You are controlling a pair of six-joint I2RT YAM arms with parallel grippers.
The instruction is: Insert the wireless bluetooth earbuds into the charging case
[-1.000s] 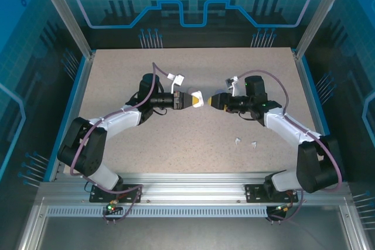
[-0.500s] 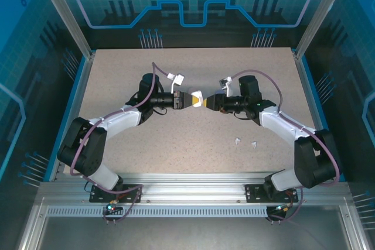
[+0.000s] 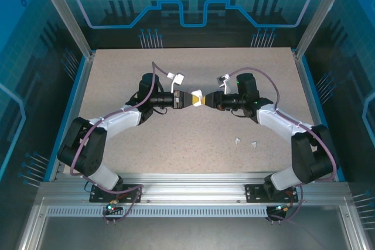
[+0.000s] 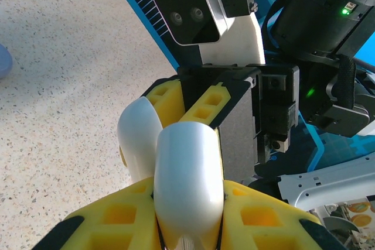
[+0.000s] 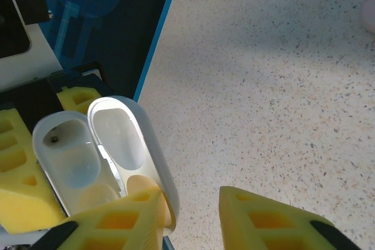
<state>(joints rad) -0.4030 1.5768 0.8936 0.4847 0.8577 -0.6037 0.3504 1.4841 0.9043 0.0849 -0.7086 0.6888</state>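
The left hand (image 3: 191, 99) reaches in towards the middle of the counter (image 3: 117, 80) and is clamped tight on a white charging case (image 3: 197, 93), held up off the surface. From the left wrist, its yellow fingers (image 4: 126, 218) press on either side of the case's rounded shell, and the lid stands swung open beside the body.

The right hand (image 3: 205, 101) comes in from the opposite side and meets the case nose to nose. Seen from the right wrist, its two yellow fingers (image 5: 269, 221) stand partly apart with bare counter showing in the gap. One finger lies against the lower end of the open case, right by the lid's rim, and the hand has hold of nothing. The case faces this camera with both hollows showing.

Two small white earbuds (image 3: 238, 141) lie on the counter near each other, in front of the right arm and well apart from the case
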